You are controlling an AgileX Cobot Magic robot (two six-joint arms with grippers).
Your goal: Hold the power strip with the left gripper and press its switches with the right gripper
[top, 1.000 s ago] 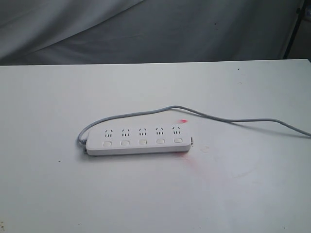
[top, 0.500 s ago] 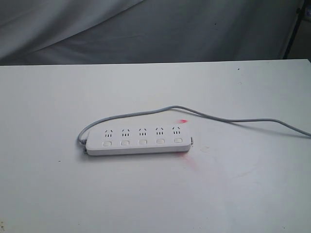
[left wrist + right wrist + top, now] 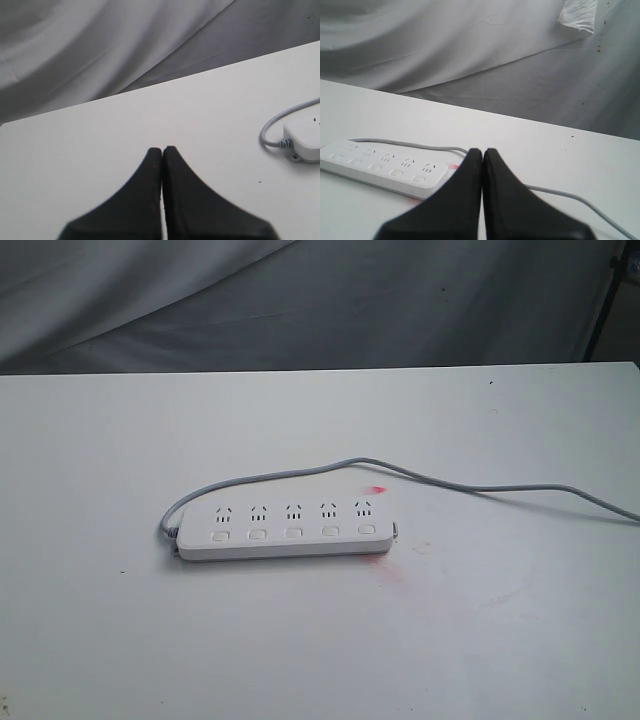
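The power strip [image 3: 285, 530] lies flat near the middle of the white table [image 3: 100, 440], its length running left to right, with the five switches [image 3: 292, 532] in a row along its near side and the sockets on the far side. Its grey cord [image 3: 480, 488] leaves the left end, curves round the far side and trails off to the right, and a small red glow [image 3: 377, 490] shows at the right end. The left gripper [image 3: 162, 150] and the right gripper [image 3: 482, 151] both have their jaws pressed together on nothing, each above the table and apart from the strip.
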